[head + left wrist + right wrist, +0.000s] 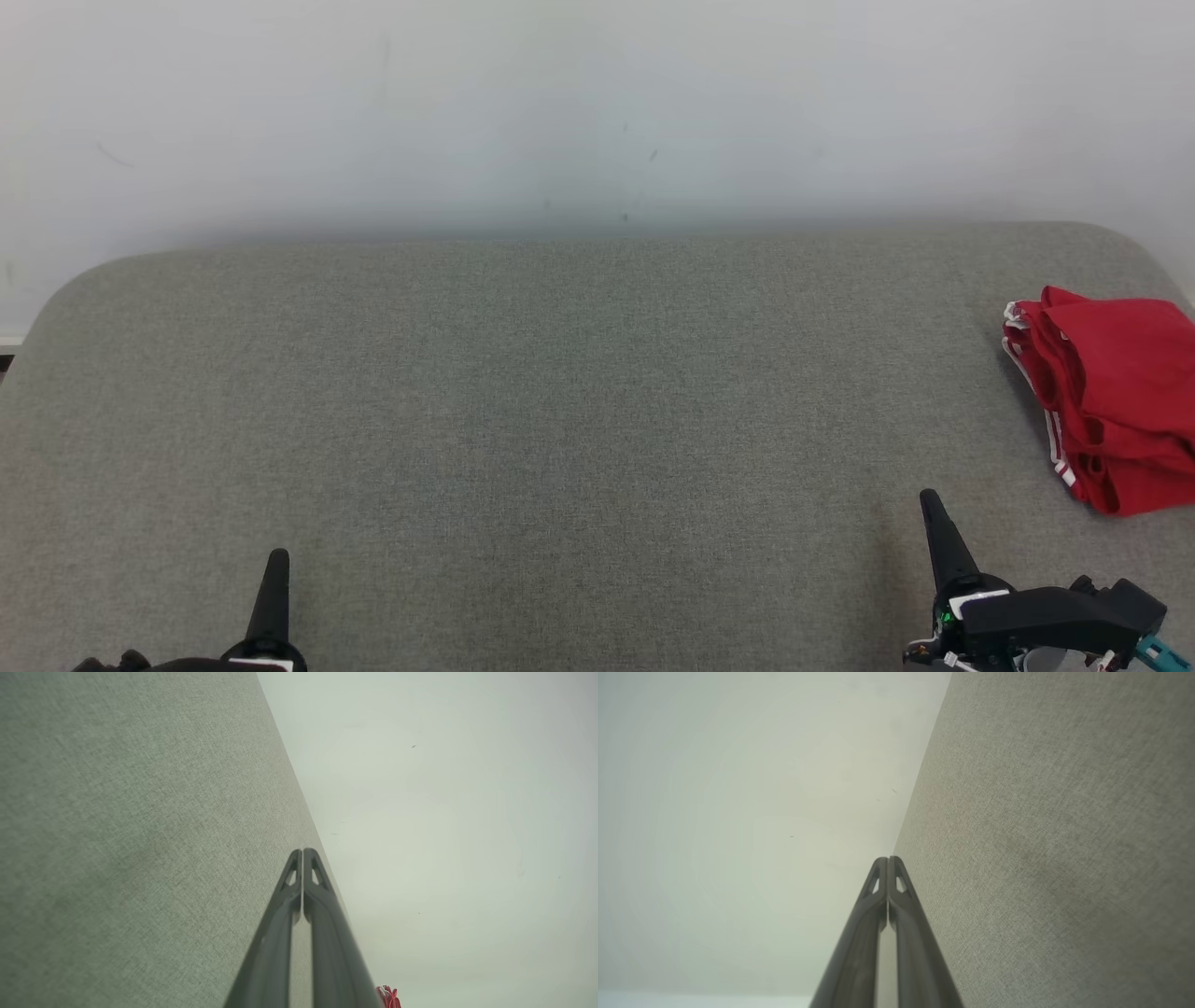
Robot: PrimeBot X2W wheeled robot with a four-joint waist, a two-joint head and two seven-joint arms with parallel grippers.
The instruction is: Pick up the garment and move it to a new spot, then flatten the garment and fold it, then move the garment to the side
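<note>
Currently I am reading the scene from the left, where the left end effector [278, 558] is hovering over the near edge of the grey fabric-covered bench [560, 392]. Its two dark fingers are pressing together and gripping nothing, and the left wrist view is showing the tips meeting with no cloth between them. Moving across, the grey weave of the bench is running back to the pale wall [560, 112] behind it. Further right, the right end effector [928, 497] is sitting near the front edge, likewise clenched on nothing, with its fingers pointing up and slightly left. At the far right, the red garment [1111, 411] with white stripe trim is resting on the bench by its right edge. It is lying well apart from the left end effector and near the right one without touching it. It is looking folded into a compact, layered bundle, slightly rumpled and partly cut off by the frame. I am judging the pick-up, flattening, folding and move to the side as done, leaving little beyond perhaps tidying the fold.
</note>
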